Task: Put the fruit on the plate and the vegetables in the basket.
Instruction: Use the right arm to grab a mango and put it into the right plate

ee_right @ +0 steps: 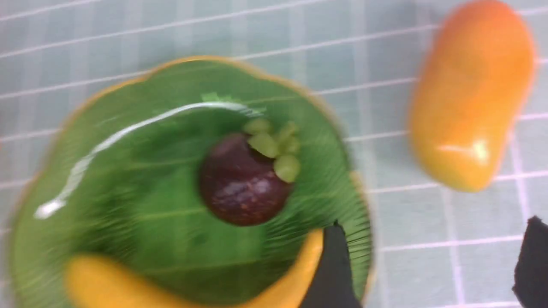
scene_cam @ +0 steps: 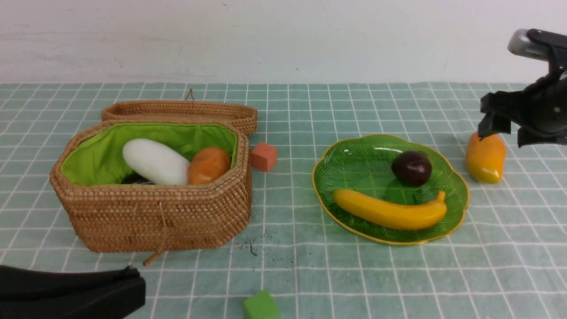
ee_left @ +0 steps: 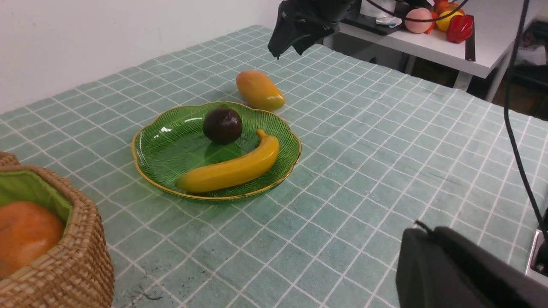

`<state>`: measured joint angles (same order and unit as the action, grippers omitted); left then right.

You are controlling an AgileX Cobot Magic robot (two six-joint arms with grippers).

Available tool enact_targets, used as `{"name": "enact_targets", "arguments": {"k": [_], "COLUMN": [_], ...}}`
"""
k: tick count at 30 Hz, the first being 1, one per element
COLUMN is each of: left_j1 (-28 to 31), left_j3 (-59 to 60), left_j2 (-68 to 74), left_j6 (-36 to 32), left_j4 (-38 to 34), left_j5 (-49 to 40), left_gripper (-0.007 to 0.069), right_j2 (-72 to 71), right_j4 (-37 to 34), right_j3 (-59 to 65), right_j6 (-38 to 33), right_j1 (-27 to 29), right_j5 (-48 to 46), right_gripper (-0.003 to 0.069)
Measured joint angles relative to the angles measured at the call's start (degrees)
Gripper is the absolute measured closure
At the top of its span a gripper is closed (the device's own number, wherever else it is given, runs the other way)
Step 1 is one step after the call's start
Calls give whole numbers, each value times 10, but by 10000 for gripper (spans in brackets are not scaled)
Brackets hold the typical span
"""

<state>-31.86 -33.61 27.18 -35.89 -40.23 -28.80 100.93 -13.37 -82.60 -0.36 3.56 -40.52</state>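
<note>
R grip (ee_right: 432,261) open, nothing in it, above the table near the mango (scene_cam: 486,158); L grip (ee_left: 421,226) shut, idle. Judging by the layout, I'm on the last fruit: next, line R up over the mango, close gently, lift to the plate (scene_cam: 367,177). Mango's smooth, glossy, oblong, so may slip. Plate's ribbed green glass w/ scalloped gold rim; banana (scene_cam: 390,210) + round mangosteen (scene_cam: 411,169) on it. Woven basket (scene_cam: 155,221) holds veg.

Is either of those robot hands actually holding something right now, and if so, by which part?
Nothing is held: the right gripper is open with nothing between its fingers, and the left gripper is shut on nothing.
</note>
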Motion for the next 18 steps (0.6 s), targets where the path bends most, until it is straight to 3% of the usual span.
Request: {"name": "enact_targets", "arguments": {"k": [8,18], "left_j1": [0,0], "left_j3": [0,0], "left_j2": [0,0], "left_j6": [0,4], "left_j4": [0,0], "left_j5": [1,1], "left_gripper": [638,637], "right_j2": [178,306], "right_j4": [6,5], "right_j3": [-159,-258], "right_j6": [38,47], "right_j1": [48,50], "right_j5": [-39,-40], "right_gripper": [33,36]}}
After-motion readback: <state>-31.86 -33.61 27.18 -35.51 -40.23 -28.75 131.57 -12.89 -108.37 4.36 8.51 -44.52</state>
